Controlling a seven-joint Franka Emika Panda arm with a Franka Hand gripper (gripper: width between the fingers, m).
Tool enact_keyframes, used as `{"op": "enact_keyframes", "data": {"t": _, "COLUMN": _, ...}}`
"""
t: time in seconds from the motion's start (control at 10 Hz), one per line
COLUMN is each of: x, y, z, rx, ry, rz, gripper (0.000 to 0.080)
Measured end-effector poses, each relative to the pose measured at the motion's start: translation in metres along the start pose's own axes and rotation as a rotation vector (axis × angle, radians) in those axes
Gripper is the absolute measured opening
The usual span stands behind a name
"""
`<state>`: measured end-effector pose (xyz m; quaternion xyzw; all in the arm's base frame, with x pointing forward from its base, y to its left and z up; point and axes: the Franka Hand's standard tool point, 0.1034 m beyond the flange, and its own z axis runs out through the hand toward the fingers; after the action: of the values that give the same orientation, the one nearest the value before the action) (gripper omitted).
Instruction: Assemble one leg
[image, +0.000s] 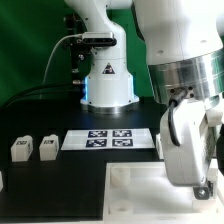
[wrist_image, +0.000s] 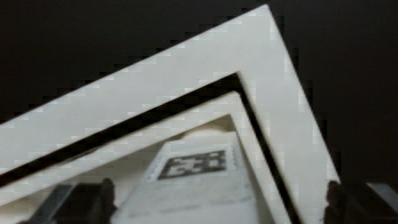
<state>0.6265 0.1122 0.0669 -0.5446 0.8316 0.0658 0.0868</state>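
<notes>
The leg (image: 22, 148) is not held by the gripper (wrist_image: 222, 197). In the wrist view the two dark fingers (wrist_image: 80, 196) are seen far apart, so the gripper is open and nothing is pinched between them. Past the fingers, a white piece with a black-and-white tag (wrist_image: 196, 163) is seen. That tagged piece is the leg. Around it, a wide white corner piece (wrist_image: 214, 70) is seen, bent like a pointed roof, against a black ground.

In the exterior view the gripper (image: 199, 186) is found at the exterior view's right, held above the right side of a big white plate (image: 140, 195). The plate is laid flat on the table. A little farther off, the marker board (image: 110, 139) is laid flat near the middle. The leg is stood upright on the white plate, right under the gripper. Two other legs are seen on the table at the exterior view's left. Behind the marker board, the white base of the arm (image: 107, 80) is seen.
</notes>
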Motion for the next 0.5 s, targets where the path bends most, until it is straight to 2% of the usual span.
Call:
{"op": "enact_keyframes", "data": {"t": 0.1, "x": -0.001, "y": 0.006, "z": -0.004, "rx": -0.002, "ry": -0.002, "rz": -0.005, "gripper": 0.0641}}
{"op": "enact_keyframes", "data": {"t": 0.3, "x": -0.007, "y": 0.015, "z": -0.016, "rx": -0.003, "ry": -0.023, "rz": -0.012, "gripper": 0.0648}}
{"op": "enact_keyframes", "data": {"t": 0.5, "x": -0.005, "y": 0.014, "z": -0.018, "rx": -0.01, "ry": -0.045, "rz": -0.016, "gripper": 0.0648}}
